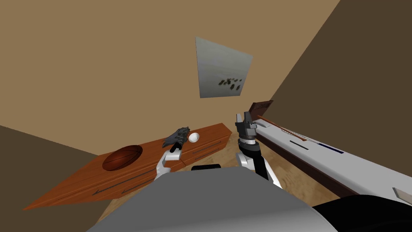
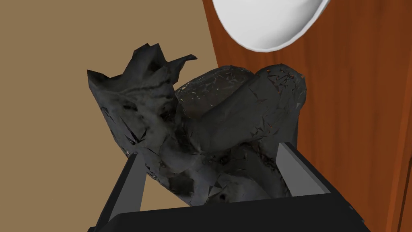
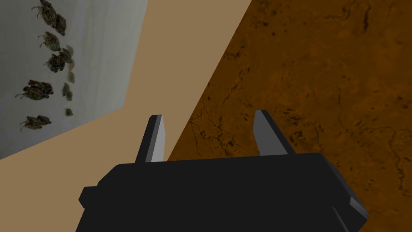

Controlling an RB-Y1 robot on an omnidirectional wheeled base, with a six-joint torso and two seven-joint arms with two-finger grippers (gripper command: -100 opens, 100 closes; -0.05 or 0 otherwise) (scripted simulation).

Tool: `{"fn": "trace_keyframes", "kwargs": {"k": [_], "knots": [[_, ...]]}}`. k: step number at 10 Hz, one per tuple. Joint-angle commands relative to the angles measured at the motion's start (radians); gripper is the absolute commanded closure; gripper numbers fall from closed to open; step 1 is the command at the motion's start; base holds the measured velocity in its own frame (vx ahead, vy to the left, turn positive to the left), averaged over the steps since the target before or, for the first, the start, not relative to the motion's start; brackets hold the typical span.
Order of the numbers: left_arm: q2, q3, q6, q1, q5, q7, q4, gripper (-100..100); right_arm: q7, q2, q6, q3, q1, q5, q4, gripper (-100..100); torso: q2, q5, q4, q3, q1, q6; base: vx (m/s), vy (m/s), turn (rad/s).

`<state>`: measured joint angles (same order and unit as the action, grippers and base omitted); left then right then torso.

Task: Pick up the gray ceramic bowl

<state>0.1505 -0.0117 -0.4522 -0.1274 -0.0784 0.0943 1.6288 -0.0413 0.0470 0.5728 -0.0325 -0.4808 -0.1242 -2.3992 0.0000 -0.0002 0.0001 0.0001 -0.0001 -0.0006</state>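
The bowl [image 1: 194,137] renders white to pale grey and sits on the top of a long, low wooden cabinet [image 1: 120,177] that has drawer fronts along its face. It is toward the cabinet's end on the robot's right. The bowl is round, so no long axis can be read. In the head view its open side faces up. In the left wrist view an arc of its rim [image 2: 270,28] lies past the fingertips of the left gripper [image 2: 208,150], apart from both blades. A dark grey, crumpled, animal-like figure [image 2: 209,125] stands just beside the bowl, between it and the gripper body. The left gripper's fingers [image 2: 132,185] are spread wide and flank this figure, one blade on each side. Whether either blade presses the figure cannot be told. In the head view the left gripper [image 1: 176,146] is over the cabinet top at the figure, with the bowl just to its right. A brown ball [image 1: 122,157] rests on the same top, well apart from the bowl, toward the robot's left. The right gripper [image 1: 244,119] is raised beside a long white surface [image 1: 322,161], clear of the cabinet. Its fingers [image 3: 156,137] stand apart with nothing between them.
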Motion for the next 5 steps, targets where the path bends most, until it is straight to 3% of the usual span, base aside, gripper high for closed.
{"fn": "trace_keyframes", "kwargs": {"k": [1, 4, 5], "knots": [[-0.003, 0.003, -0.050, 0.033, -0.004, 0.002, -0.045, -100, 0.000, 0.000, 0.000, 0.000, 0.000, 0.000, 0.000, 0, 0.000, 0.000, 0.000, 0.000, 0.000, 0.000, 0.000, -0.004, -0.067], [-0.006, 0.010, -0.119, 0.085, -0.009, 0.007, -0.128, -100, 0.000, 0.000, 0.000, 0.000, 0.000, 0.000, 0.000, 0, 0.000, 0.000, 0.000, 0.000, 0.000, 0.000, 0.006, -0.003, -0.103], [-0.006, 0.010, -0.126, 0.085, -0.009, 0.007, -0.128, -100, 0.000, 0.000, 0.000, 0.000, 0.000, 0.000, 0.000, 0, -0.001, 0.000, 0.000, 0.000, 0.000, 0.000, 0.008, 0.000, -0.039]]}}
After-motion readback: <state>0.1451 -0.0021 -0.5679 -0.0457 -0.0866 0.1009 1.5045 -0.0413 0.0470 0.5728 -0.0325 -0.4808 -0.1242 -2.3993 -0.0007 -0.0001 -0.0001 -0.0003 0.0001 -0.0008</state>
